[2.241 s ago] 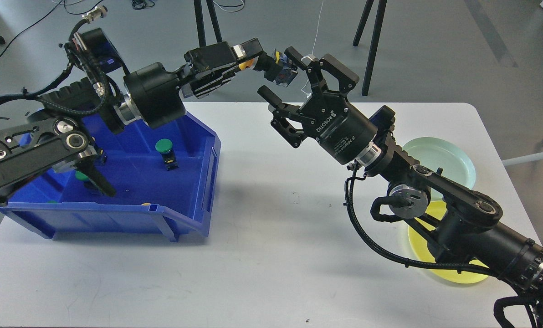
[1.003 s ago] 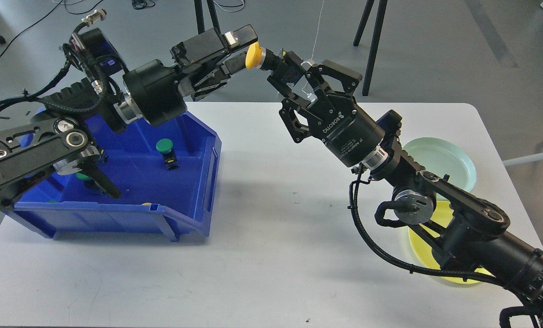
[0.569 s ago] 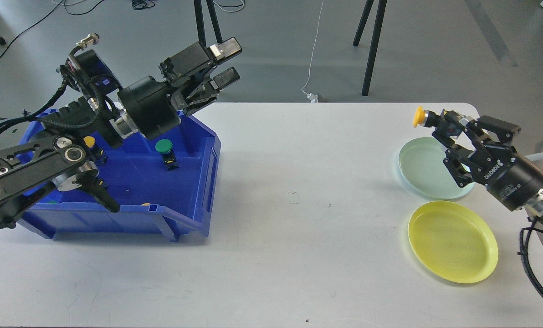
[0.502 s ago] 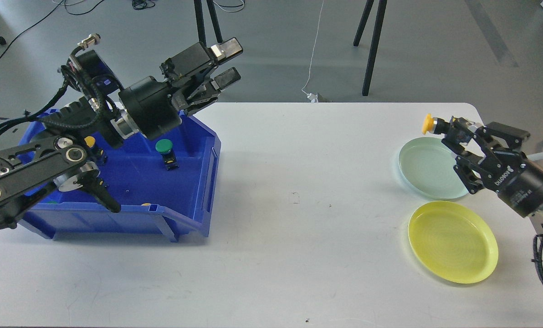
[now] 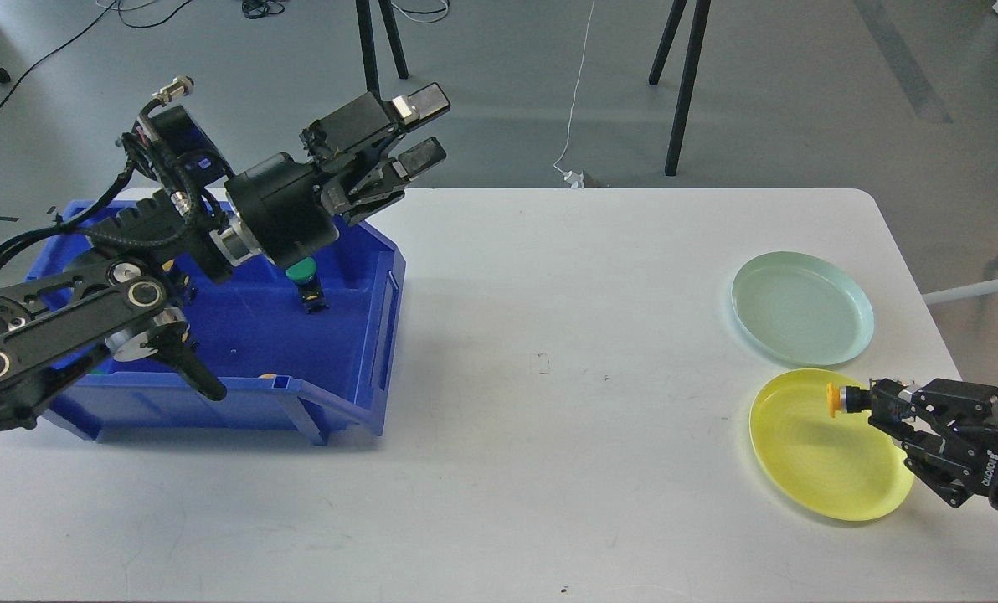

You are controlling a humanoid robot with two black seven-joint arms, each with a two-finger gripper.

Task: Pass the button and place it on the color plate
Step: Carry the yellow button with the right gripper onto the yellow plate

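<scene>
My right gripper is shut on a yellow-capped button with a dark body. It holds the button sideways just above the yellow plate at the right front of the table. My left gripper is open and empty, raised above the far right corner of the blue bin. A green-capped button stands inside the bin, partly behind my left arm.
A pale green plate lies just behind the yellow plate. The blue bin takes up the left side of the white table. Black stand legs rise behind the table's far edge.
My right gripper took the yellow button from my left gripper, carried it right and then down over the yellow plate. My left gripper opened and drew back over the bin.
</scene>
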